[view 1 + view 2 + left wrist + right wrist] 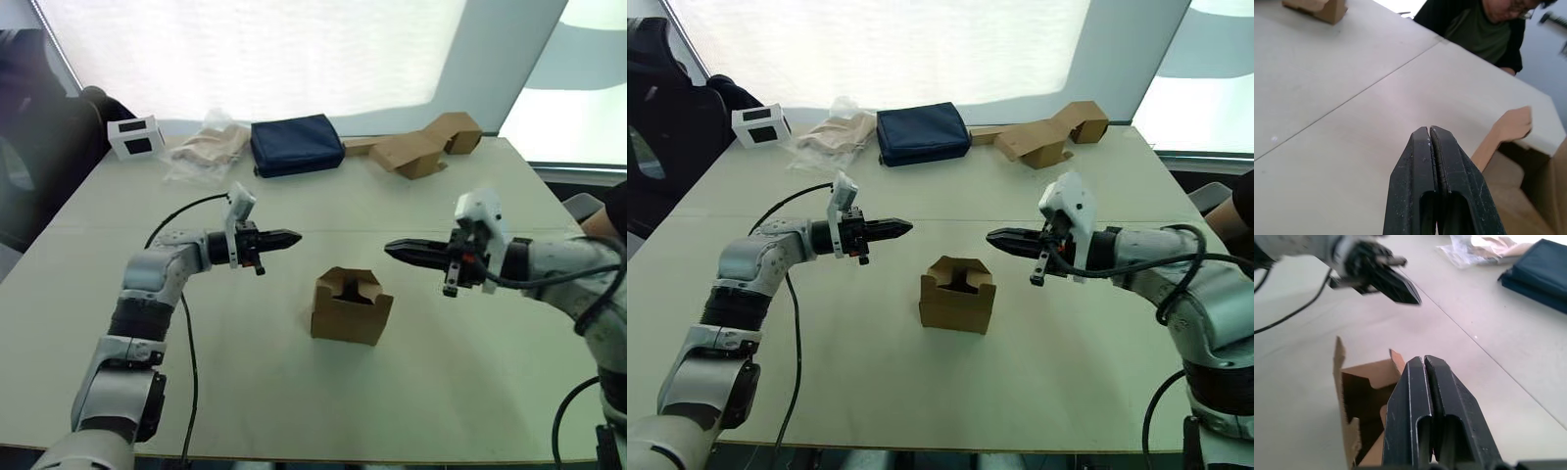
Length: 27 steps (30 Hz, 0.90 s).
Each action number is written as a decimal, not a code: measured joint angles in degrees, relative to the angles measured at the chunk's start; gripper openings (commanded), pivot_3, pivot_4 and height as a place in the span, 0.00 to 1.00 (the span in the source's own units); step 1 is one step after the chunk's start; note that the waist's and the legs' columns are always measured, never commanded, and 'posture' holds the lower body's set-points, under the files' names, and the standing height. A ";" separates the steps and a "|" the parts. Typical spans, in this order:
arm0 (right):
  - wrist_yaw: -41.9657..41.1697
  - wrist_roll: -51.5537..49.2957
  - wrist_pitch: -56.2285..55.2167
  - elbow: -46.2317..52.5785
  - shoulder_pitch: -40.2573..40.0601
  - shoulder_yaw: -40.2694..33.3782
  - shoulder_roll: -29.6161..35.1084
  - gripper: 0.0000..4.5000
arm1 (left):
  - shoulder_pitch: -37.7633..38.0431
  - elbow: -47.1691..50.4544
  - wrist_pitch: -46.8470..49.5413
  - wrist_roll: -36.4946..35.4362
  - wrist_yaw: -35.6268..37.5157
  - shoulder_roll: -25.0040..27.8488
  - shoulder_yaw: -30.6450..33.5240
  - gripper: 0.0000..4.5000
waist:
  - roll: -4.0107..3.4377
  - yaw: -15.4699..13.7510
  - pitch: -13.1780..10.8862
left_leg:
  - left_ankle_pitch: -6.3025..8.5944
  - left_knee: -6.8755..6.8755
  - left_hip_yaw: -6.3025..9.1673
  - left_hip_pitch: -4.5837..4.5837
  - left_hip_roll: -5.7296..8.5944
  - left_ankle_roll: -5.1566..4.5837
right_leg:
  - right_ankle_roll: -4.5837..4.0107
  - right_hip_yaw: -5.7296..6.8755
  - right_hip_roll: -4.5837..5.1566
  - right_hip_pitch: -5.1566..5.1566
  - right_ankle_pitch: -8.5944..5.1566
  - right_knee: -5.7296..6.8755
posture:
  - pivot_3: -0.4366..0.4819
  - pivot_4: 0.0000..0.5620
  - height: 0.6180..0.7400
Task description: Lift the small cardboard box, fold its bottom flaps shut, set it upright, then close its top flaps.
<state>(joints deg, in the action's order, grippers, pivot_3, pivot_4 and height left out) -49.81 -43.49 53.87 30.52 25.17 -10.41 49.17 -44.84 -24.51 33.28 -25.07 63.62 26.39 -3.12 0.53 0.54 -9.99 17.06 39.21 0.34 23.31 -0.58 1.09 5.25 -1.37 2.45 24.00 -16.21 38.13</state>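
Note:
The small cardboard box (351, 305) stands on the table's middle with its upper side open, and its short top flaps (351, 281) stick up around the dark inside. My left gripper (297, 236) hovers shut and empty above the table, up and to the left of the box. Facing it from the right, my right gripper (388, 248) is also shut and empty, just above and right of the box. In the right wrist view the box (1359, 396) lies to the left of my shut fingers (1420, 401). The left wrist view catches one raised flap (1508, 128) beside my shut fingers (1435, 171).
Along the table's far edge lie a navy fabric pouch (296, 144), tan zigzag cardboard pieces (423, 145), a crumpled clear bag (207, 147) and a small white box (135, 136). A person (1484, 29) sits beyond the table's right side. A black cable (186, 333) trails from my left arm.

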 measured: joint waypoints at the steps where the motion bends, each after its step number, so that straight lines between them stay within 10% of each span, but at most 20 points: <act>1: -0.17 -0.89 0.95 0.70 -0.69 0.61 0.06 0.00 | -0.35 -2.31 -1.13 0.97 0.20 -0.44 -0.59 0.00 | 0.00 -0.07 0.00 | 0.00 0.00 -0.01 0.00 0.04 0.00 | 0.00 0.00 0.01 0.00 0.00 0.02 | 0.48 0.27 1.00; 9: 3.35 -10.35 5.99 8.85 -8.41 1.88 -1.64 0.00 | -4.63 -20.42 -11.16 7.90 2.58 -7.74 -3.45 0.00 | 0.04 -0.03 -0.02 | 0.01 0.05 -0.01 0.08 0.08 -0.03 | 0.04 0.00 0.05 0.06 0.02 0.02 | 0.48 0.27 1.00; 27: 11.40 1.65 0.51 9.41 -5.98 15.77 -3.13 0.00 | -0.67 -15.62 -11.39 12.00 7.42 -9.59 -7.18 0.00 | 0.03 0.07 -0.02 | 0.00 0.05 -0.02 0.06 0.05 -0.01 | 0.04 -0.04 0.02 0.08 0.02 0.06 | 0.48 0.27 1.00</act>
<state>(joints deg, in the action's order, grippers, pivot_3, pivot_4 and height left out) -38.41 -41.84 54.38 39.93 19.19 5.37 46.04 -45.50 -40.13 21.89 -13.07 71.04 16.80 -10.31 0.56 0.61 -10.01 17.06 39.27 0.32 23.37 -0.53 1.08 5.29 -1.41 2.47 24.07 -16.19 38.19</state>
